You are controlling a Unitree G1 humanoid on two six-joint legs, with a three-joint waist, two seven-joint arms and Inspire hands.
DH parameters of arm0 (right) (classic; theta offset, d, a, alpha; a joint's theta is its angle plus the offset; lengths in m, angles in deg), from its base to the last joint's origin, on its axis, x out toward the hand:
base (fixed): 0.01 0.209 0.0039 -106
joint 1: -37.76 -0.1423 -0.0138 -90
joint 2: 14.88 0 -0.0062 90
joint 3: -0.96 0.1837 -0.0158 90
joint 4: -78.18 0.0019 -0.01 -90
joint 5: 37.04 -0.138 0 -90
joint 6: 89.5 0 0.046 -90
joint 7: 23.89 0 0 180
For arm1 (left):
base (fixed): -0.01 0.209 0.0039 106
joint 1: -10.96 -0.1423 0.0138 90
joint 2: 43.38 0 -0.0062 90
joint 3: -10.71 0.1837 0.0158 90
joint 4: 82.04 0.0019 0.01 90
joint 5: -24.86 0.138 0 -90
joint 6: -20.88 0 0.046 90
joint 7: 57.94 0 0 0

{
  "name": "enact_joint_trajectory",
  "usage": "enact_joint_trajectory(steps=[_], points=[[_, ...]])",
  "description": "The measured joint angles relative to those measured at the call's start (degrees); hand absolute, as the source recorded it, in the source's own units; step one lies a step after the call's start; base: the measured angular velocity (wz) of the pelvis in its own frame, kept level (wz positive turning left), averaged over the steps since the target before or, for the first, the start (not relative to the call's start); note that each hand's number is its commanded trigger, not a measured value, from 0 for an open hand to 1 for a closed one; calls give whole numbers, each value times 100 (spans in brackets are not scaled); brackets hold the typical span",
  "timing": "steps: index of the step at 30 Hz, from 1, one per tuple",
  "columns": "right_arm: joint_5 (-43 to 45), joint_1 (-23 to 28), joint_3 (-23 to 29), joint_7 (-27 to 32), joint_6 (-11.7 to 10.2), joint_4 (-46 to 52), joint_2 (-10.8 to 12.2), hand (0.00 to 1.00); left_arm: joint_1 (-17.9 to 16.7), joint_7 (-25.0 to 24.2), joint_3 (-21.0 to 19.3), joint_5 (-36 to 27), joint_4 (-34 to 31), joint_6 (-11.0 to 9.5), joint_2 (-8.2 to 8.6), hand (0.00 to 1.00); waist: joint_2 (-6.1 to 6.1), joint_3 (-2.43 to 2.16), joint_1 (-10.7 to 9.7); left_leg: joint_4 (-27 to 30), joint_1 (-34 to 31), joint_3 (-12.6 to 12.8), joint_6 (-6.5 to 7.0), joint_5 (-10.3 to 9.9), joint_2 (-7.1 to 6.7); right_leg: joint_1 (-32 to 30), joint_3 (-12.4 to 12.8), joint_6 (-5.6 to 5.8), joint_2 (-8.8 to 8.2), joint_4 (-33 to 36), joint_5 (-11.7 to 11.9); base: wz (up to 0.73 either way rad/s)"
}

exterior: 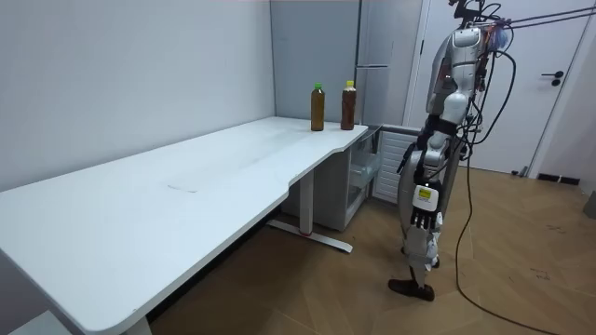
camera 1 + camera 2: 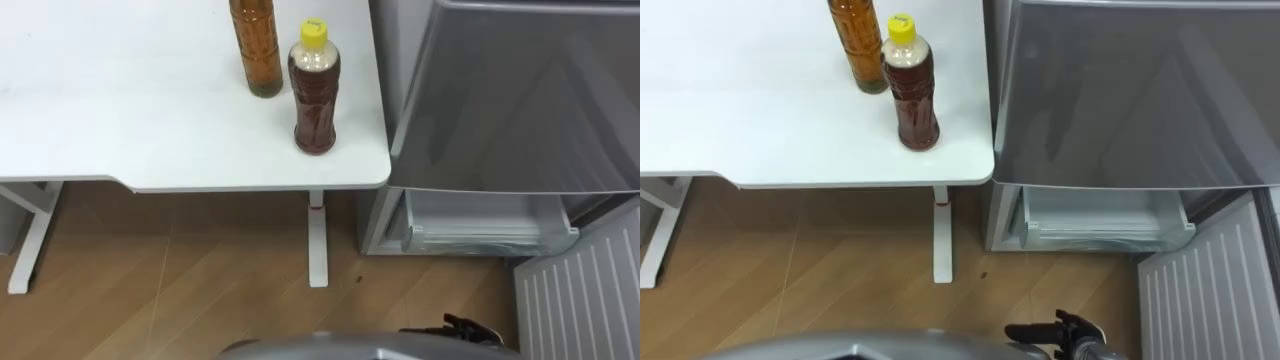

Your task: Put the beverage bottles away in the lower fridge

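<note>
Amber bottle (image 2: 256,50): neck cut off at top. Fridge door (image 2: 580,300): cut off right.

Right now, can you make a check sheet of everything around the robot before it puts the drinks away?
surface: white table, two bottles at its corner nearest the lower fridge.
job's things: yellow-capped bottle and amber bottle, upright, close together; lower fridge open, fridge door swung out.
clutter: nothing seen.
hands: left hand hangs at the robot's side; right hand low before its body; neither holds a bottle.
cables: nothing seen but the robot's own.
surroundings: wooden floor, grey wall, white door.
</note>
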Motion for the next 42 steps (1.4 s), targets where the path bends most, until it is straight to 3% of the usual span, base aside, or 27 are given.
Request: enact_joint_trajectory(steps=[7, 14, 26, 35, 42], points=[[-1, -5, -5, 10, 26, -4, -11, 0, -6, -1, 3, -7, 0, 43, 0, 0, 8, 1, 0, -2, 0, -39, 1, 0, -29, 16, 16, 16, -20, 2, -17, 2], [-230, -43, 98, -82, 237, -69, -14, 0, -37, 16, 26, -16, -23, 123, -4, 0, -3, 4, -9, -2, -4, -89, 20, -10, -79, 34, 30, 40, -54, 10, -59, 4], [-140, -11, 165, -285, 264, -56, -64, 0, -29, 159, -404, 19, -142, 112, 5, 0, -43, 4, 8, 9, 31, -102, 24, -12, -93, 71, 47, 38, -58, 7, -91, 0], [-128, -4, 165, -355, 266, -66, -60, 0, 38, 561, -723, -36, -142, 54, 2, 0, -106, 5, 20, 18, 97, -103, 24, -12, -94, 115, 48, 37, -56, 18, -98, 0], [-136, -44, 118, -380, 265, -67, -72, 0, -11, 1067, -825, -843, -194, -128, 10, 0, -111, 19, 40, 87, 97, -115, 63, -60, -95, 172, 30, 52, -63, 13, -130, 1]])
